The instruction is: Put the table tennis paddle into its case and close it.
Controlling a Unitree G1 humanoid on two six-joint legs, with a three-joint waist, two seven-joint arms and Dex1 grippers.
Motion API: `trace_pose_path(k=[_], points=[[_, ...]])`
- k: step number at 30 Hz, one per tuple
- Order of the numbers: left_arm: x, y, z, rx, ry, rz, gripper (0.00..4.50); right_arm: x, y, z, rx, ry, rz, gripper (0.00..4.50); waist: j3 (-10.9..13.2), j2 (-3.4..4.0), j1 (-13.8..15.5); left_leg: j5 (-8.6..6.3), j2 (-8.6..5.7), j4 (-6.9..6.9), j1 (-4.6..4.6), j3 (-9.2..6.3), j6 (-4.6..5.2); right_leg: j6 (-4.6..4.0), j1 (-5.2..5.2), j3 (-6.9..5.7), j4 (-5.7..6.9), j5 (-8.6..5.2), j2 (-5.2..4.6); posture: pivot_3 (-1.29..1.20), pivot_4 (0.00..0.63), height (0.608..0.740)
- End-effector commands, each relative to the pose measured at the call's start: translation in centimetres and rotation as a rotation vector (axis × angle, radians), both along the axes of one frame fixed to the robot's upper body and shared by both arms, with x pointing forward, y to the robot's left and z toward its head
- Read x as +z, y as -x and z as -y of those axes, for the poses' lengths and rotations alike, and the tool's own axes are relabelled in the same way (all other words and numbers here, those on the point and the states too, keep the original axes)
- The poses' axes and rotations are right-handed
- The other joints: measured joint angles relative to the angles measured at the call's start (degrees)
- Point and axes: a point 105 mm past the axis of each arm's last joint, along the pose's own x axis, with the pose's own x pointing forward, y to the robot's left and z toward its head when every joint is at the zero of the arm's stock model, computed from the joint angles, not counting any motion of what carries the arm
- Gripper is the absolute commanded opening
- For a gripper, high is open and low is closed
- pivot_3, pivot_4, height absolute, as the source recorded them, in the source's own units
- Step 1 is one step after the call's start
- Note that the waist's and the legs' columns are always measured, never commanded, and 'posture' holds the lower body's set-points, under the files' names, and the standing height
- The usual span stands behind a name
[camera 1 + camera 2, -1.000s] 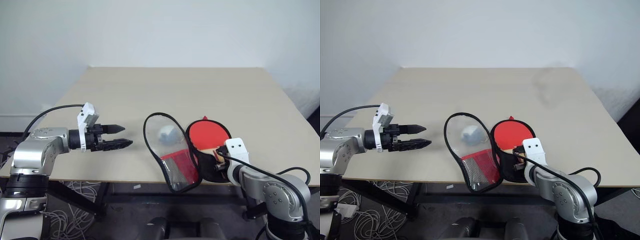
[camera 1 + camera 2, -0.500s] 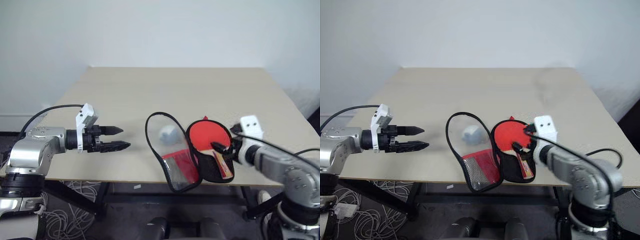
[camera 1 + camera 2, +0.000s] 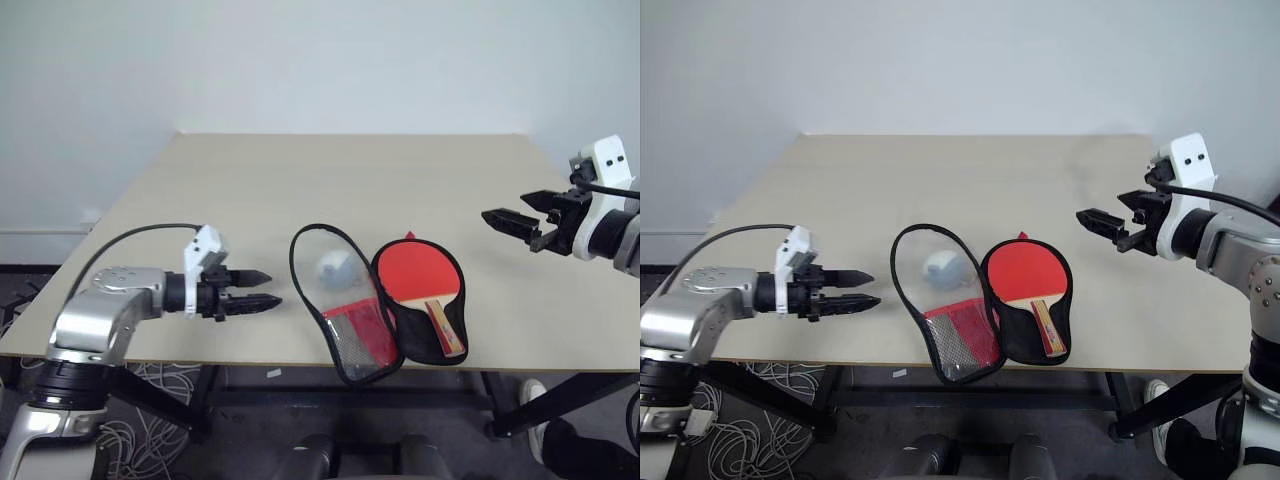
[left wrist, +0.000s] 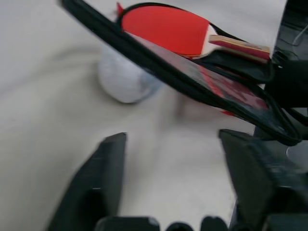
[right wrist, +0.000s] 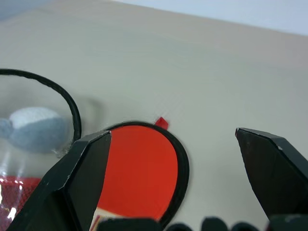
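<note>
Your case (image 3: 385, 305) lies open near the front edge of the counter (image 3: 350, 180), lower centre of the left eye frame. Two halves are spread apart: the black-lined half on the right lies flat, and the clear-panel half with the red mesh patch on the left is tilted up on its edge.

The table tennis paddle (image 3: 420, 280) sits in the right half, red face up, handle pointing toward the lower right and the counter's front edge. The round red face fills the rounded end of that half, black edging all around it. The case is not closed.

A whitish fuzzy ball (image 3: 335, 267) shows through or behind the clear panel; you can't tell if it lies inside the half or on the counter behind it.

Your left pincer (image 3: 262, 289) is at lower left of the frame, just left of the clear half, pointing at it, apart from it, low over the counter. Its fingers stand at a moderate gap, nothing between them. In the left wrist view the tilted half's black edge crosses diagonally ahead of the fingers (image 4: 103, 178), with the ball and red face beyond.

Your right pincer (image 3: 514, 212) is at the right edge of the frame, raised well above the counter and well apart from the case, pointing left. Its fingers are spread wide and empty; the right wrist view shows the paddle face far below between the fingers (image 5: 84, 175) and the ball off to the left.
</note>
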Motion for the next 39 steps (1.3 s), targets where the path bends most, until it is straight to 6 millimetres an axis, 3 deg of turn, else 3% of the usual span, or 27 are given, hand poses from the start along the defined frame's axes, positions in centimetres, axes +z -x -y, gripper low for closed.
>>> trace_pose_path(k=[1,4,11,20,23,27,31,36,39], points=[[1.0,-0.2,1.0,-0.011,0.004,0.055,1.75,2.4,0.1,0.1,0.012,0.027,0.094,4.50,0.00,-0.02,0.03,-0.01,0.00,0.01,0.00,0.00,0.01,0.00,0.00,0.00,0.00,0.00,0.00,0.00,0.000,0.698],[0.4,-0.9,1.8,-0.006,-0.006,0.066,0.71,2.8,0.2,0.1,0.011,0.031,0.103,4.50,-0.01,-0.03,0.07,-0.01,0.00,0.03,0.00,0.01,0.02,0.00,0.01,0.00,0.00,0.00,0.00,0.00,0.000,0.698],[1.5,-2.2,5.0,-0.078,0.062,0.103,0.71,2.8,0.0,0.2,-0.015,0.026,0.109,4.50,0.00,-0.07,0.14,-0.06,-0.03,0.25,-0.12,-0.02,0.10,0.02,0.03,-0.07,0.00,0.01,0.01,0.00,0.000,0.698],[5.0,-4.0,12.4,-0.207,0.205,0.182,0.71,2.3,-0.1,0.6,-0.039,0.025,0.105,4.50,0.01,-0.09,0.14,-0.10,-0.07,0.45,-0.13,-0.05,0.19,0.08,0.30,-0.15,-0.04,0.03,0.01,0.00,0.000,0.698],[5.0,-3.4,15.7,-0.281,0.254,0.155,0.71,2.6,-0.2,1.0,-0.045,0.044,0.114,4.50,0.01,-0.10,0.14,-0.05,-0.09,0.51,-0.12,-0.05,0.35,0.12,0.39,-0.18,-0.08,0.04,0.00,0.00,0.000,0.698],[3.3,-3.1,18.8,-0.275,0.237,0.140,0.71,3.0,-0.5,1.6,-0.059,0.064,0.125,4.50,0.01,-0.12,-0.04,-0.09,-0.13,0.62,-0.10,-0.02,0.46,0.19,0.49,-0.18,-0.13,0.04,-0.02,0.00,0.000,0.698],[2.4,-2.1,19.5,-0.272,0.247,0.110,0.71,2.9,-0.5,1.7,-0.059,0.073,0.124,4.50,0.01,-0.10,-0.07,-0.09,-0.09,0.62,-0.08,0.02,0.47,0.21,0.47,-0.14,-0.10,0.05,0.01,0.00,0.000,0.698],[2.0,0.0,18.4,-0.231,0.289,0.017,0.71,2.1,-0.2,2.0,-0.070,0.074,0.103,4.50,0.01,-0.11,0.06,-0.11,-0.11,0.65,-0.09,-0.04,0.47,0.22,0.50,-0.16,-0.11,0.04,0.00,0.00,0.000,0.698],[1.5,1.1,17.5,-0.179,0.267,-0.046,1.28,1.8,-0.1,1.7,-0.067,0.071,0.098,4.50,0.01,-0.11,0.07,-0.12,-0.11,0.71,-0.08,-0.05,0.46,0.22,0.54,-0.17,-0.10,0.04,0.01,0.00,0.000,0.698]])
